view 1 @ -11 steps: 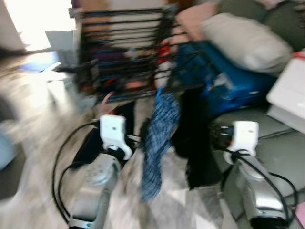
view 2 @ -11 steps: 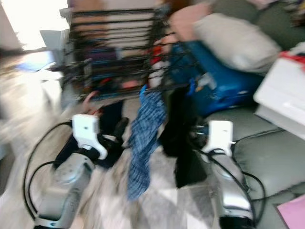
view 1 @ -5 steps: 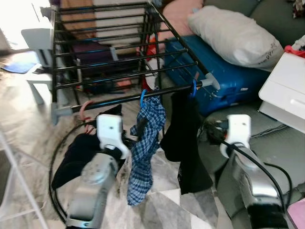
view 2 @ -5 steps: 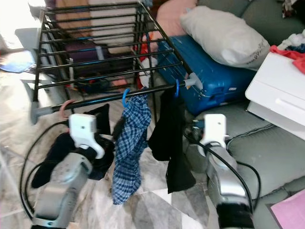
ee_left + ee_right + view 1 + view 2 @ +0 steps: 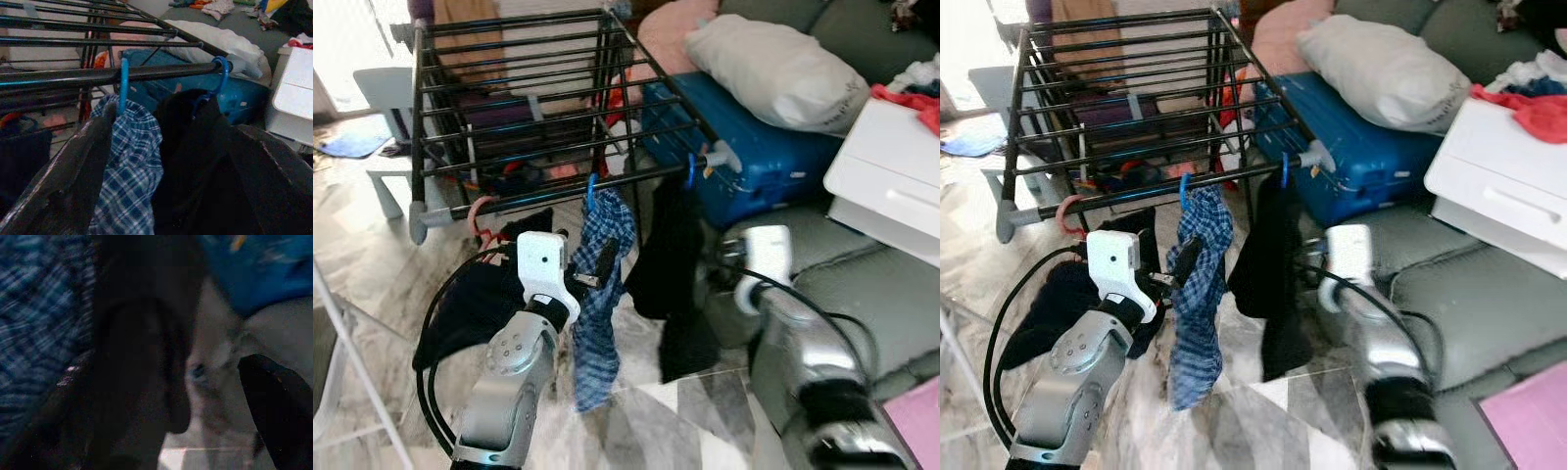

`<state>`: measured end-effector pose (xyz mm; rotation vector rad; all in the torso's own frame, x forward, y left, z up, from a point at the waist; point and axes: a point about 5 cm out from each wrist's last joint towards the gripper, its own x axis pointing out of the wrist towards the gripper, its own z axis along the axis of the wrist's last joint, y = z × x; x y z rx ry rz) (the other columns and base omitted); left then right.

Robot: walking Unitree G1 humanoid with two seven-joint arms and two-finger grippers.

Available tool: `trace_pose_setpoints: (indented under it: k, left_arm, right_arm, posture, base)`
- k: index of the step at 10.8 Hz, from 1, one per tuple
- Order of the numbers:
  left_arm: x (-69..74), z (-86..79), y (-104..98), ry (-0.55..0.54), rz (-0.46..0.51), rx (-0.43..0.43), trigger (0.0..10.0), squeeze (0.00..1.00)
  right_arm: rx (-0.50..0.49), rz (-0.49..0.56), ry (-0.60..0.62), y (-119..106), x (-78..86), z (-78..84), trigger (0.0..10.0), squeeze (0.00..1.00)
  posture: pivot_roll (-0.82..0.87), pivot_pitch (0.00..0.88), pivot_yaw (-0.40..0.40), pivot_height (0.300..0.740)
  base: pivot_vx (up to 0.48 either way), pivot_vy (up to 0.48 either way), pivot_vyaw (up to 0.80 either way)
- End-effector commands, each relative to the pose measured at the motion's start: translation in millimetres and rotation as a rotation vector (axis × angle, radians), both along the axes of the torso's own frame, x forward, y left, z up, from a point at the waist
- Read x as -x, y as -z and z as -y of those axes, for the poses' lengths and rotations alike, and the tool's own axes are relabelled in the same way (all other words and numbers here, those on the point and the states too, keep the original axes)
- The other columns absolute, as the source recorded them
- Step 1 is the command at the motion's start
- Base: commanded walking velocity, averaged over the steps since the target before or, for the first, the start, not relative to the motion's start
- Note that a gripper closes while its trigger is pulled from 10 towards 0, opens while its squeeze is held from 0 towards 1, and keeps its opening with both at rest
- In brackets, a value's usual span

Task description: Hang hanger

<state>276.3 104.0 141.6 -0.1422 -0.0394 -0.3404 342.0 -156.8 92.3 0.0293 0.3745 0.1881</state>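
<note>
A black metal drying rack (image 5: 538, 88) stands on the pale marble-patterned floor (image 5: 372, 284), and its front rail (image 5: 98, 76) carries three hooks so the clothes can drop free below it. A blue plastic hanger (image 5: 122, 83) holds a blue-and-white checked shirt (image 5: 599, 294). A second blue hanger (image 5: 220, 73) next to it, toward the robot's right and close to the rail's grey end cap, holds a black garment (image 5: 671, 284). On the robot's left a pink hook (image 5: 481, 217) carries another dark garment (image 5: 475, 304). By the look of it the hanging is done, since every hook sits fully over the rail and nothing is in either gripper.

The left gripper (image 5: 597, 269) is raised just in front of the checked shirt, below the rail. In the left wrist view its two black fingers (image 5: 73, 166) stand wide apart with the shirt and the black garment between them in the distance, so the jaws are spread and grip nothing. The right gripper (image 5: 729, 255) is low beside the black garment, near the grey sofa cushion (image 5: 881, 304). Its wrist view is dark and blurred; the two fingers (image 5: 274, 406) appear well apart with nothing clamped between them.

Behind the rack lie a blue hard suitcase (image 5: 754, 147) and a grey-white pillow (image 5: 783, 73).
</note>
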Motion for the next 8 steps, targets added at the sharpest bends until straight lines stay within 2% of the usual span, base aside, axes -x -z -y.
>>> trace_pose_setpoints:
  k: [1,4,5,6,8]
  left_arm:
    - [-0.6,-0.9,0,-0.006,-0.006,-0.013,10.0,0.00]
    - [2.9,-5.5,-1,-0.007,-0.005,-0.012,10.0,0.00]
    - [3.6,-5.7,-1,-0.008,-0.005,-0.013,10.0,0.00]
    - [6.3,-6.3,-1,-0.007,-0.009,-0.019,10.0,0.00]
    - [10.0,-9.1,0,-0.008,-0.019,-0.033,10.0,0.00]
  right_arm:
    - [0.004,0.006,-0.015,-5,-4.5,-4.0,10.0,0.00]
    - [-0.012,-0.019,-0.114,-5,-18.5,-30.6,10.0,0.00]
    - [-0.016,-0.031,-0.123,-3,-19.2,-33.8,10.0,0.00]
    - [0.009,-0.079,-0.094,6,-19.7,-34.4,10.0,0.00]
    - [0.052,-0.115,0.000,14,-18.7,-17.1,10.0,0.00]
  posture:
    - [-0.10,0.044,-0.007,0.740]
    - [-0.07,0.065,-0.012,0.740]
    - [-0.06,0.068,-0.013,0.740]
    - [-0.04,0.075,-0.017,0.740]
    - [-0.04,0.081,-0.015,0.740]
  base:
    - [0.000,0.000,0.00]
    - [0.000,0.000,0.00]
    - [0.000,0.000,0.00]
    - [0.000,0.000,0.00]
    - [0.000,0.000,0.00]
